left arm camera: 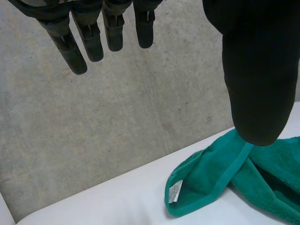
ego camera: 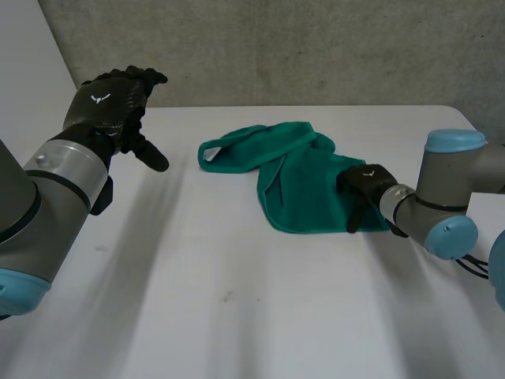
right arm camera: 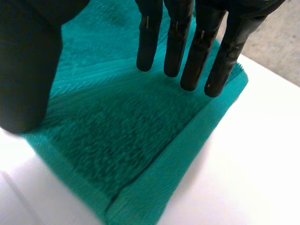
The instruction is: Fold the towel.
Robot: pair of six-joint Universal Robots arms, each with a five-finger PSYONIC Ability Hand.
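A green towel (ego camera: pixel 296 178) lies crumpled on the white table (ego camera: pixel 237 300), with one strip reaching left to a corner that carries a white tag (ego camera: pixel 207 155). My right hand (ego camera: pixel 364 185) rests low over the towel's near right corner. In the right wrist view its fingers (right arm camera: pixel 197 51) are straight above the towel (right arm camera: pixel 126 136) and the thumb stands apart on the other side of that corner, so it is open. My left hand (ego camera: pixel 110 106) hangs open above the table, left of the towel. Beyond its thumb (left arm camera: pixel 255 70) lies the tagged towel corner (left arm camera: pixel 175 192).
A grey concrete wall (ego camera: pixel 316 47) runs behind the table's far edge. The table's right edge is close to my right arm (ego camera: pixel 450 197). Bare table stretches in front of the towel and to its left.
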